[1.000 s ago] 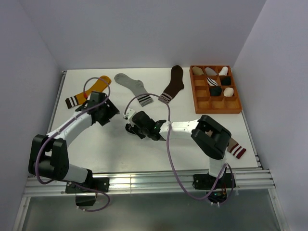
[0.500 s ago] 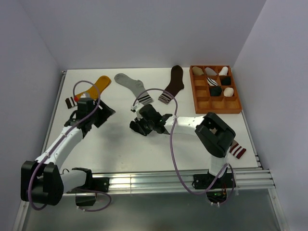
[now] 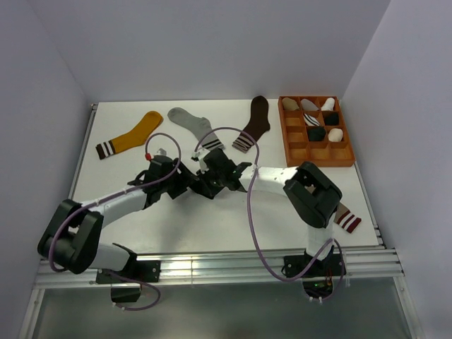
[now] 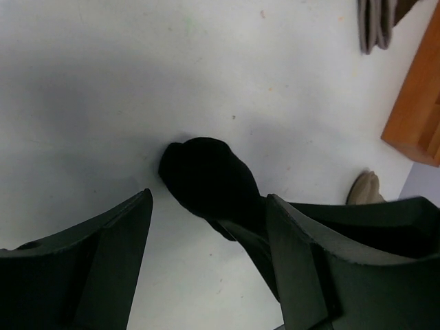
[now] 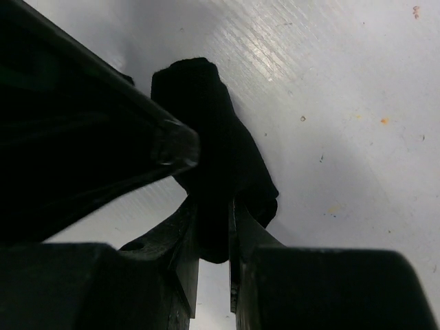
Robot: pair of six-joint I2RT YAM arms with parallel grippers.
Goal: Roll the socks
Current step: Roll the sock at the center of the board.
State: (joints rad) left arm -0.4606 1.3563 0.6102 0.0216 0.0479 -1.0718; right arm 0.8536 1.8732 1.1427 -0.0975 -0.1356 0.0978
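Black sock (image 4: 206, 175): I see it bunched into a dark lump on the table (image 3: 212, 226), about mid-table, where both arms meet.
Right gripper (image 5: 214, 227): its fingers are drawn narrow and pinch the black sock. The cloth fills the slim gap between them and bulges out beyond the tips.
Left gripper (image 4: 208, 199): its fingers are spread wide and hold nothing.
Sock versus left fingers: in my left wrist view the lump lies between the two tips and a little beyond them. It is much closer to the right-hand finger (image 4: 309, 261) and may overlap its inner edge. It stays clear of the left-hand finger (image 4: 103, 261), with bare table between.
Arms from above: the left gripper comes in from the left and the right gripper from the right. Their heads sit just beside each other, and I cannot make out the sock itself in that dark cluster.
Taupe sock (image 3: 344, 215): it lies at the near right, partly under the right arm, with its maroon-and-white cuff poking out.
Tray (image 3: 321, 161): it stands at the far right, with rolled socks in several compartments. One of them is a striped roll (image 3: 311, 119), black and white, in the middle column.
Other socks: a yellow sock (image 3: 131, 135), a grey sock (image 3: 194, 127) and a brown sock (image 3: 254, 123) lie flat along the far side, the grey one's striped cuff right beside the right gripper.
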